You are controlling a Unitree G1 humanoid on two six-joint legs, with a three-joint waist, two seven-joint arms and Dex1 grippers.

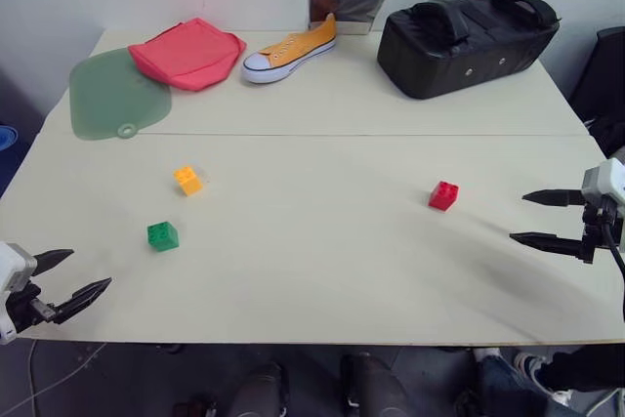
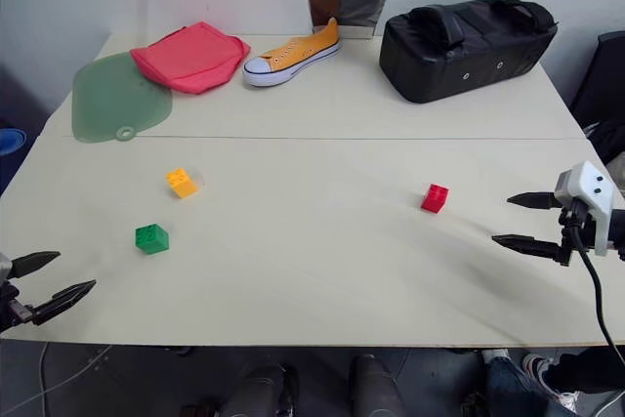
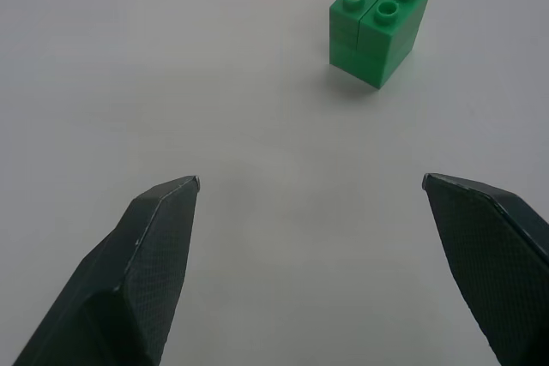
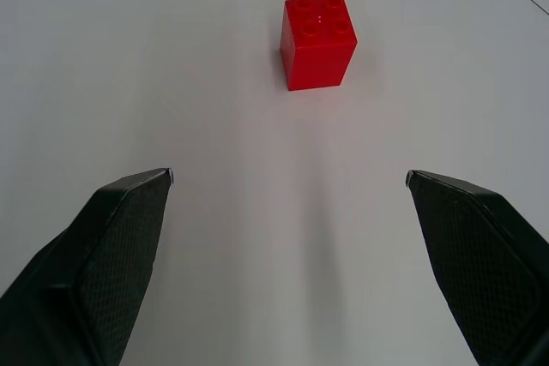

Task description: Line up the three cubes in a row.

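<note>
My left jaws (image 1: 73,275) and right jaws (image 1: 536,218) are wide open, holding nothing; 3 cubes sit apart: green cube (image 1: 163,235), orange-yellow cube (image 1: 188,180), red cube (image 1: 443,195).

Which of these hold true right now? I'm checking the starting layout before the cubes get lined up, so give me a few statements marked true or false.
1. The red cube lies nearer the right gripper than the left gripper. True.
2. The green cube is stacked on the orange-yellow cube. False: they sit apart on the table.
3. Both grippers are open and hold nothing. True.
4. The three cubes already form a row. False: they are scattered, the red one far to the right.
5. The orange sneaker lies between the green and red cubes. False: it lies at the table's far side.
</note>
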